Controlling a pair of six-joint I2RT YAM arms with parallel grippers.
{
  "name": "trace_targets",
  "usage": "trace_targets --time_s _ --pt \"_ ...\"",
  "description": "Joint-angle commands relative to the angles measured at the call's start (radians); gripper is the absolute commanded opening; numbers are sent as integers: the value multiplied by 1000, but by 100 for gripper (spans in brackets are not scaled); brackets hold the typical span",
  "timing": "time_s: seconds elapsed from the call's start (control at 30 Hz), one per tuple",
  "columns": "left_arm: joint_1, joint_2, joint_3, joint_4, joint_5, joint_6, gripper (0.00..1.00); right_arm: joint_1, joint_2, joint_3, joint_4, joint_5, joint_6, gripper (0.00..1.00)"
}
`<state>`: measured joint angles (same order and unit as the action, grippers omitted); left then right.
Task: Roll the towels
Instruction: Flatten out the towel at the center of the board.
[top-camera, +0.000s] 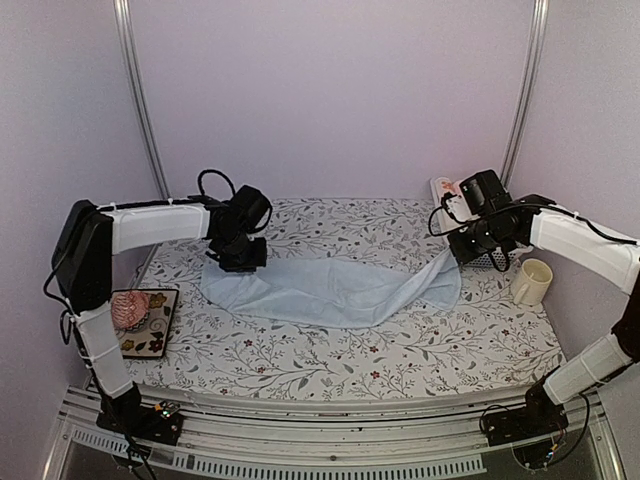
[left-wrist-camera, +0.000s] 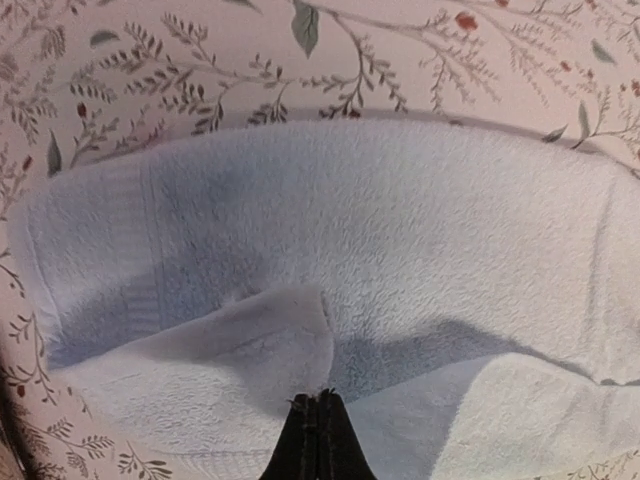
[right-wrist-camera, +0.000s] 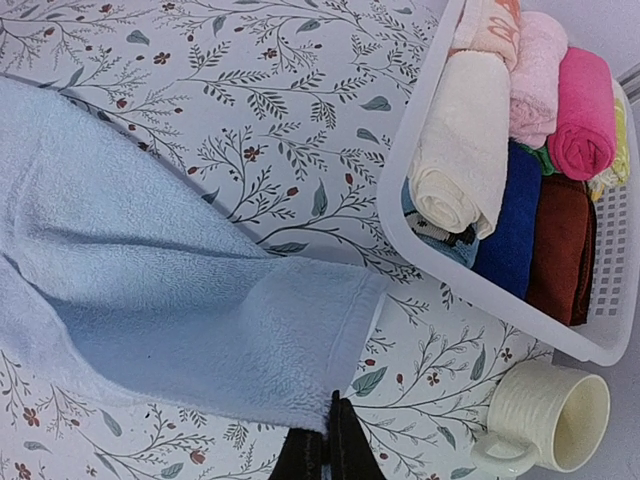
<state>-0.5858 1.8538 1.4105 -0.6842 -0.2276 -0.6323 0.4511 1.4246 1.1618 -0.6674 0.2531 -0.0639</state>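
The light blue towel (top-camera: 335, 290) lies spread across the middle of the worktop (top-camera: 400, 360), which is covered in a leaf-and-berry print. The left gripper (left-wrist-camera: 318, 402) sits at the towel's left end, its jaws pressed fully together above the terry, holding nothing. The right gripper (right-wrist-camera: 330, 408) is likewise fully closed, pinching the hemmed corner at the towel's right end, which is drawn up off the worktop towards it.

At the back right stands a white plastic basket (right-wrist-camera: 500, 305). It holds a rolled cream towel (right-wrist-camera: 455, 140) beside hot-pink (right-wrist-camera: 582, 110), dark blue (right-wrist-camera: 520, 215) and maroon (right-wrist-camera: 560, 250) cloths. A ribbed cream mug (right-wrist-camera: 545, 415) stands just beside the basket. At the left edge, a pink knitted lump (top-camera: 133, 308) rests on a small patterned tray (top-camera: 155, 345), well apart from the towel.
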Motion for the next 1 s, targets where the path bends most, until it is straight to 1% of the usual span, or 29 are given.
trace_targets --time_s 0.0,0.23,0.27,0.33,0.37,0.4,0.5,0.53,0.6,0.73,0.8,0.83,0.9,0.93,0.97 --pt "-55 55 -82 -26 23 -159 0 -3 27 35 5 -25 4 2" --pt "-105 -30 -228 3 37 -186 0 -4 88 39 17 -49 -2 2" --pt "-112 -44 -246 3 45 -185 0 -3 96 63 16 -51 -3 2" --pt "-126 -73 -288 3 69 -180 24 -3 108 79 18 -54 -5 2" --pt "-132 -89 -304 4 84 -175 27 -3 111 82 20 -54 -6 2" --pt "-137 -107 -318 1 96 -172 28 -3 111 82 21 -54 -8 2" --pt "-141 -166 -341 -18 118 -160 42 -3 107 84 21 -51 -7 2" --pt "-141 -187 -339 -24 119 -150 42 -3 103 83 22 -49 -7 2" --pt "-142 -234 -311 -35 94 -84 45 -3 94 77 24 -46 -5 2" --pt "-138 -258 -202 -38 -53 75 51 -2 75 69 21 -35 -2 2" --pt "-136 -228 -136 -29 -100 170 59 -3 65 66 19 -33 -2 2" --pt "-135 -205 -89 -21 -109 228 61 -3 61 64 19 -30 -3 2" --pt "-135 -143 -30 15 -82 372 61 -2 51 58 21 -27 -6 2" --pt "-133 -101 6 14 -56 445 63 -3 48 55 21 -26 -6 3" --pt "-132 -59 47 5 -8 519 69 -3 41 55 21 -28 -9 3"
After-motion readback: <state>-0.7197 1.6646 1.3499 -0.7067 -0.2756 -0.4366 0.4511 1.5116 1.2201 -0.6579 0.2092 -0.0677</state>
